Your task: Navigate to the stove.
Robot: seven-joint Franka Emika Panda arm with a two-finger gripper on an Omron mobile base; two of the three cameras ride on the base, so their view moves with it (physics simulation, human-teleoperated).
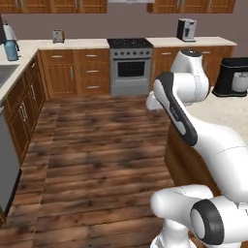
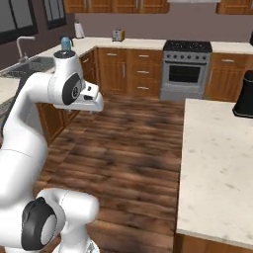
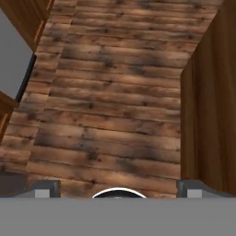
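The gripper point(image 3: 118, 192) hangs over the wooden floor point(image 1: 97, 145), pointing down at the planks. Its two finger tips point(image 3: 46, 189) stand far apart at the lower corners of the hand view, with bare floor between them, so the tool is open and holds nothing.

The stove is the landmark for the rest. On the near side of the stove, to its right, stands the kitchen island point(image 2: 217, 163) with a pale stone top and brown wooden sides. A black appliance point(image 1: 231, 77) sits on the island's far end.

The stove point(image 1: 130, 65) itself stands against the back wall, across the open floor from the robot, well apart from it. Wooden cabinets point(image 1: 77, 71) join the stove on both sides. A small toaster point(image 1: 58, 36) rests on the counter left of the stove, and a dark coffee machine point(image 1: 186, 30) on the counter right of the stove.
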